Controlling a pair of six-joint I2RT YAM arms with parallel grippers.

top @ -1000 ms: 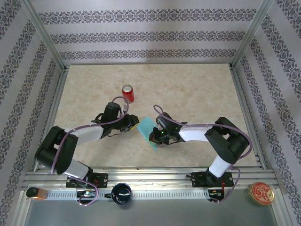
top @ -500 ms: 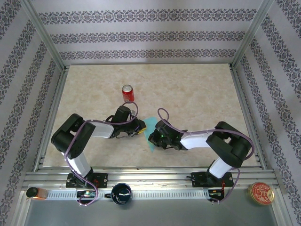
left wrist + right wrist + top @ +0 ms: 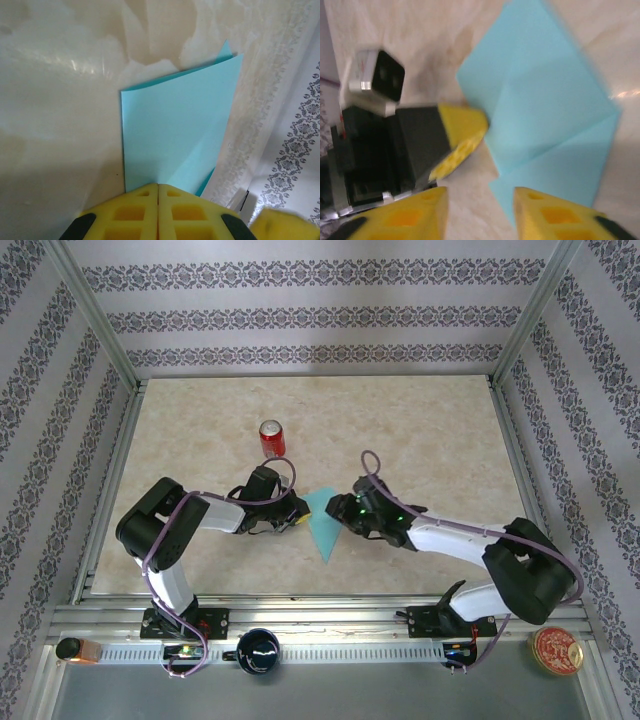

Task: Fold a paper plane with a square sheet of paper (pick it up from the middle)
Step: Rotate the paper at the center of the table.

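Left gripper [image 3: 296,519] clamps the square sheet of paper [image 3: 323,521] mid-frame (right gripper [image 3: 480,200] spread empty beside it), which I judge pins it for creasing.

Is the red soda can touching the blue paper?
No, the red can stands alone, with bare tabletop between it and the blue paper.

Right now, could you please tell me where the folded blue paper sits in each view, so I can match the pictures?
Top external: folded blue paper near the middle, between left pincer and right pincer.
Left wrist: mid-frame, just beyond the shut left pincer.
Right wrist: upper right, beyond the open right pincer.
Shared landmark: the left pincer's yellow tip at the paper's edge.
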